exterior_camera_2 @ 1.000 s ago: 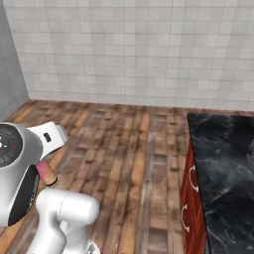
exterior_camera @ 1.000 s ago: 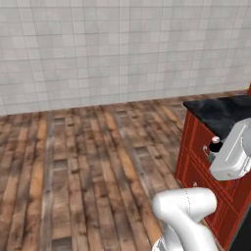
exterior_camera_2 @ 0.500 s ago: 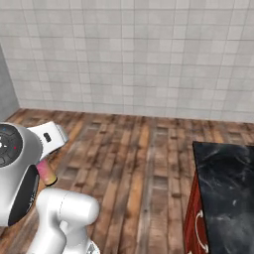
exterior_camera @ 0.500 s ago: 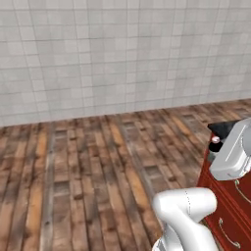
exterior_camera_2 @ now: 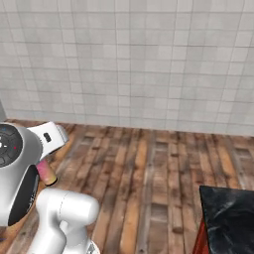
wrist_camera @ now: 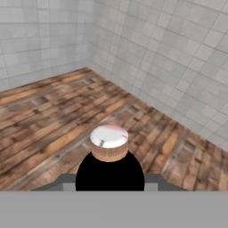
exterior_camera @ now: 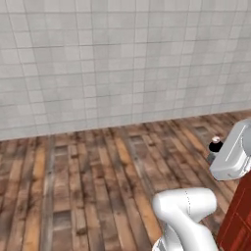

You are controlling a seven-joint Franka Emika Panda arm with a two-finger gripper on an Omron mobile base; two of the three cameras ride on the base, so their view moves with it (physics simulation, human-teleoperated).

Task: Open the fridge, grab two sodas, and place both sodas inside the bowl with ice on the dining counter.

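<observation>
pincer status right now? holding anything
pincer: shut on a soda bottle, carried above the wooden floor.

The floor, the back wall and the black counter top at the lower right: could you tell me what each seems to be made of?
The floor looks like worn wood planks: brown boards of mixed tones with grain and seams. The back wall looks like matt pale grey ceramic tile, set in a grid of thin joints. The counter top looks like polished black marble with faint white veins, though it could be an imitation.
</observation>
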